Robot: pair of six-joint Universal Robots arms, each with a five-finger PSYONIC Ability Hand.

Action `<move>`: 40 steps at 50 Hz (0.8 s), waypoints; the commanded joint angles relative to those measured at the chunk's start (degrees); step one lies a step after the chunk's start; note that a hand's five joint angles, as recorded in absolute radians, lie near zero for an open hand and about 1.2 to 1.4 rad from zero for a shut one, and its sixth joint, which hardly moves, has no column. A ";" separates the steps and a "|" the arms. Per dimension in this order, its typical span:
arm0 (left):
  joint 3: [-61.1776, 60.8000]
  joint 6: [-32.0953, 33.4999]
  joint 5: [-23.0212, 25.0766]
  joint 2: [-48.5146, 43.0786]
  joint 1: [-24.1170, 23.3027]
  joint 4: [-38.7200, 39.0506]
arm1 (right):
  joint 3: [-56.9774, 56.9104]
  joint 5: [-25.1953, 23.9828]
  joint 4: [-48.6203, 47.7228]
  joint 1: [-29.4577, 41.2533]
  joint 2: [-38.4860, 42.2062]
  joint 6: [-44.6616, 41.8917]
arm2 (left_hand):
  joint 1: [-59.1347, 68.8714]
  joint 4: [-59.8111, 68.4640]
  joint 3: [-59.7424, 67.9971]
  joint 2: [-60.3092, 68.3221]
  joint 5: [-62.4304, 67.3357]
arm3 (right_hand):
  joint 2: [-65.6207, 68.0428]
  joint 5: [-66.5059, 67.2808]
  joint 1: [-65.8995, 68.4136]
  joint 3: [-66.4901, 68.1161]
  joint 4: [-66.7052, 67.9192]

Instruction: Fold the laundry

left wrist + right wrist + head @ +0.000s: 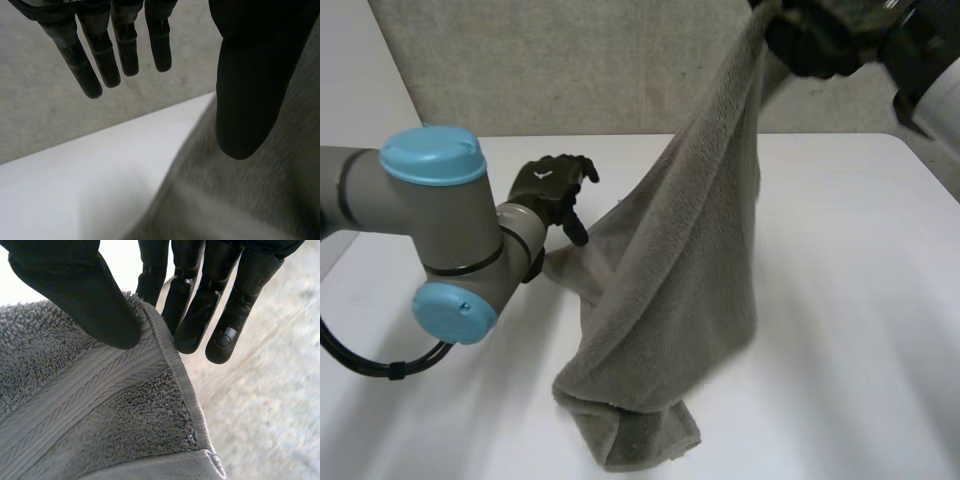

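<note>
Towel [670, 300]: grey terry, hanging from right hand [815, 40], which is raised over far right side of white table [860, 300]. Lower end bunched on table near front edge. Right wrist view: thumb presses hemmed edge against fingers behind it, pinching cloth near a corner. Left hand [548, 190] just beside towel's left fold, fingers straight and spread, grasping nothing; thumb in front of cloth, contact unclear. Grey speckled surface [570, 70] beyond table. Left arm [440, 230] blocks table's near left part. Right hand cut off at head view's top edge.
</note>
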 commanded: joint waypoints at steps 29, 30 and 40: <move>9.19 1.87 9.03 -17.52 -0.93 2.31 | 3.01 -1.80 2.81 0.33 -11.74 0.94 | 3.57 4.23 4.09 4.16 4.30 | 12.62 14.31 24.10 12.24 11.87; 9.19 1.70 8.95 -17.43 -1.10 3.09 | 3.27 -1.80 2.81 0.33 -11.65 0.94 | 3.57 4.23 4.09 4.16 4.30 | 12.62 14.31 24.10 12.24 11.87; 9.19 1.43 8.51 -15.85 -1.54 6.97 | 4.15 -1.98 2.72 1.12 -11.65 0.94 | 3.57 4.23 4.09 4.16 4.30 | 12.62 14.31 24.10 12.24 11.87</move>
